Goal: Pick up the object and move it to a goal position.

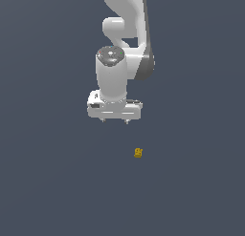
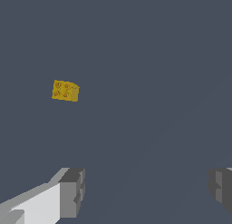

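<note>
Tool (image 1: 114,121) seemingly open; one yellow object (image 1: 139,153) apart.

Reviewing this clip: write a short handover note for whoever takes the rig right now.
Pincer: open, empty, its fingers spread wide.
Yellow lump: lies on the grey floor, apart from the pincer, lower and toward the exterior view's right; wrist view shows it outside the finger gap.
Done: nothing grasped.
Left: line up over the lump, descend, close, lift, carry to goal. No goal marker is visible.
</note>
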Tool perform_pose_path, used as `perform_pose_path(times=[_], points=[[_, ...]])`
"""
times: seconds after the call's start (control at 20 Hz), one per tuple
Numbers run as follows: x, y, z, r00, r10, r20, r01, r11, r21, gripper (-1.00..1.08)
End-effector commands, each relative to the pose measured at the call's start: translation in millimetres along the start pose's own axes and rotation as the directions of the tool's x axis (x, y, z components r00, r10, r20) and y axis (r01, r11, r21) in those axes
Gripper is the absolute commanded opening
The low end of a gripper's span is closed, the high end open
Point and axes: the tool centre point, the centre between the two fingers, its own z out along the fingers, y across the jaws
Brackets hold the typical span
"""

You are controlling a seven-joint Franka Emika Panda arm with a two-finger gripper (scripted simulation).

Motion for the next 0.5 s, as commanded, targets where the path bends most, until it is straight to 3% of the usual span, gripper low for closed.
perform_pose_path(times=[0.0, 0.45], points=[[0.0, 0.0, 0.0, 1.0, 0.0, 0.0, 0.0, 1.0, 0.0, 1.0], [-5.0, -14.5, 9.0, 0.997, -0.075, 0.022, 0.075, 0.997, -0.021, 1.0]])
